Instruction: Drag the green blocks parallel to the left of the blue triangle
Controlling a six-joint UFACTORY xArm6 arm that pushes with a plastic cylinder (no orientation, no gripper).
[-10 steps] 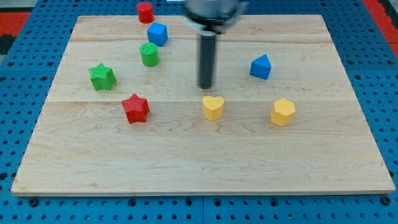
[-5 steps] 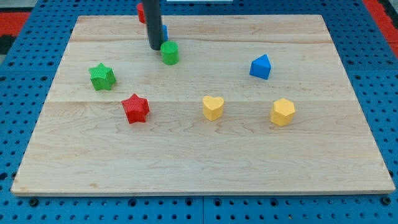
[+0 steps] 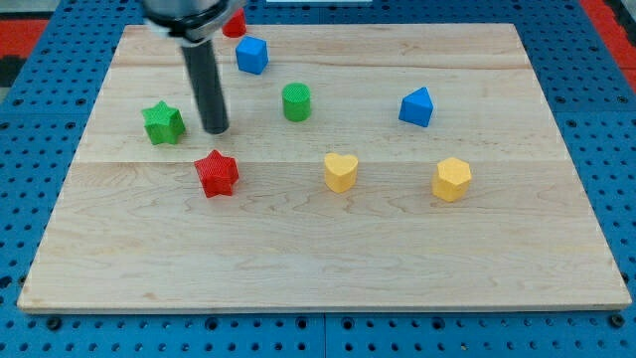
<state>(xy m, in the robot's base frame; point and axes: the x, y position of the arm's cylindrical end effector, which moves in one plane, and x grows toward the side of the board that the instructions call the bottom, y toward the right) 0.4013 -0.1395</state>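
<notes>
Already, the green cylinder (image 3: 296, 102) sits roughly level with the blue triangle (image 3: 416, 107), on its left. Left to do: the green star (image 3: 163, 122), lower, near the surface's (image 3: 318, 249) left edge. My tip (image 3: 216, 130), with no gripper to grasp anything, rests just right of that star.

Arm enters from the view's top left: 1 straight dark rod, near upright, wider dark collar at its upper end cut off by the frame edge. The tip (image 3: 217, 130) is down at the wooden board surface, in the board's upper-left area.
</notes>
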